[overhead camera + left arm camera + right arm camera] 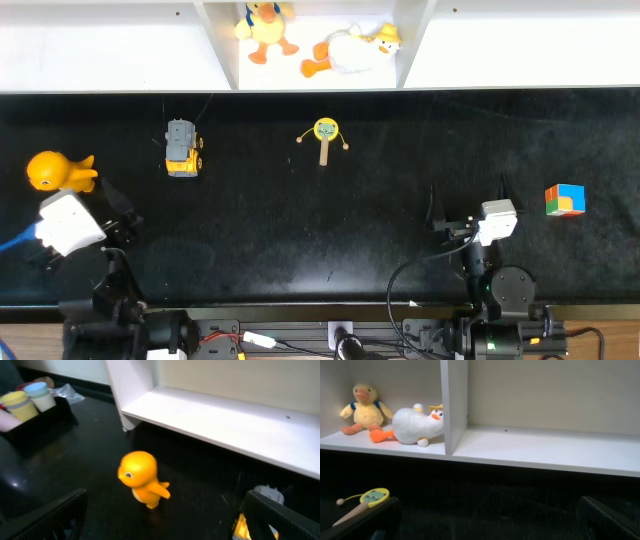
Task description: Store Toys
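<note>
Both pairs of jaws gape wide, the left facing an orange toy (142,480).

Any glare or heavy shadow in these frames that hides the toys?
Top view: the white shelf is bright and the black mat carries a faint sheen, but no toy is hidden. Left wrist view: deep shadow under the shelf edge; the orange toy is well lit. Right wrist view: the yellow duck and white duck sit evenly lit.

Orange toy figure (142,480); yellow plush duck (362,407); white shelf (545,452).
</note>
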Motion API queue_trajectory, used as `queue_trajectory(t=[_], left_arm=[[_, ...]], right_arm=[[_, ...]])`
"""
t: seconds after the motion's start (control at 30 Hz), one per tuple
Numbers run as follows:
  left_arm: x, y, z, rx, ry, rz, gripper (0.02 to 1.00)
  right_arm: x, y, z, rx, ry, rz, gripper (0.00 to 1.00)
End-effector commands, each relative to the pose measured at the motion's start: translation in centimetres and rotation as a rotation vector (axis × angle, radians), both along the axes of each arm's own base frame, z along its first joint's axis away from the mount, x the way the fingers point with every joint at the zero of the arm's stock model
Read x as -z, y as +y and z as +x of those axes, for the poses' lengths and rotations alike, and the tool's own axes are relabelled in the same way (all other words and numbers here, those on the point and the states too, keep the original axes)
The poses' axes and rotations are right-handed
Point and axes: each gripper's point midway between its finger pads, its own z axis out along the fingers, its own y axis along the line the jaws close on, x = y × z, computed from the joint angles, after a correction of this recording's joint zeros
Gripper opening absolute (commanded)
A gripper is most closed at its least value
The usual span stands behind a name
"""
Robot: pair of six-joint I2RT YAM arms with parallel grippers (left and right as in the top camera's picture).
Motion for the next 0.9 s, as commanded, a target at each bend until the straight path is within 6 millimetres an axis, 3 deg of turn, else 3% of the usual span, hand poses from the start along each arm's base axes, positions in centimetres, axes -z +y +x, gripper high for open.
queue_trajectory(t=[0.03, 0.3, 0.5, 0.7, 0.8, 0.9], left_arm=[[-1.1, 0.3, 0.0, -0.002, -0.047, -0.032, 0.989], [0.1, 0.5, 0.1, 0.064, 0.011, -0.046, 0.993], [3.5, 4.3, -2.5, -0.165, 0.175, -0.081, 0.993], [3.9, 6.8, -1.2, -0.218, 0.216, -0.068, 0.996], [5.4, 7.7, -0.7, -0.215, 0.300, -0.069, 0.991], [7.0, 7.8, 1.4, -0.100, 0.339, -0.099, 0.993]], right_arm=[[0.3, -0.2, 0.0, 0.013, 0.000, 0.004, 0.996], [0.3, -0.2, 0.0, 0.013, 0.000, 0.004, 0.996], [0.3, -0.2, 0.0, 0.013, 0.000, 0.004, 0.996], [0.3, -0.2, 0.0, 0.013, 0.000, 0.004, 0.993], [0.3, -0.2, 0.0, 0.013, 0.000, 0.004, 0.996], [0.3, -0.2, 0.0, 0.013, 0.000, 0.004, 0.996]])
